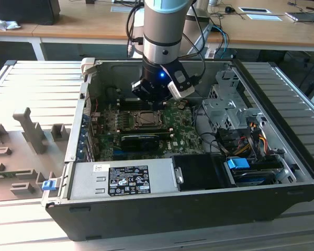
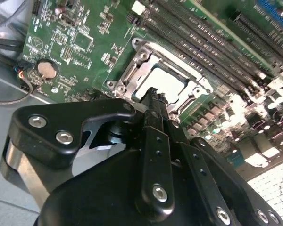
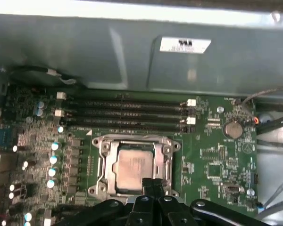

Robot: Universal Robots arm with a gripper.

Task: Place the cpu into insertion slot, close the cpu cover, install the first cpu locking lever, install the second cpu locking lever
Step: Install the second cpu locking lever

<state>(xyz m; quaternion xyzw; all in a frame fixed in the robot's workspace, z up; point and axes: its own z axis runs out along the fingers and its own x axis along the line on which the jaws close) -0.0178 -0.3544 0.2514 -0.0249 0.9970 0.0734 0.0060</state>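
The cpu (image 3: 133,168) lies flat in its socket on the green motherboard, its silver-grey top showing through the square cut-out of the cpu cover (image 3: 105,159). The cover lies down flat around the chip. My gripper (image 3: 153,182) hangs just above the socket's near edge, its two black fingers pressed together with nothing visible between them. In the second wrist view the fingertips (image 2: 153,95) sit right at the rim of the cover (image 2: 132,70), beside the cpu (image 2: 169,81). In the exterior view the gripper (image 1: 152,100) is over the socket (image 1: 146,119) inside the open computer case.
Memory slots (image 3: 127,113) run beside the socket, with a coin battery (image 3: 233,128) near them. The case wall (image 3: 132,52) rises close behind. A power supply (image 1: 123,178), a drive cage (image 1: 227,107) and cables (image 1: 251,136) fill the case's other sides.
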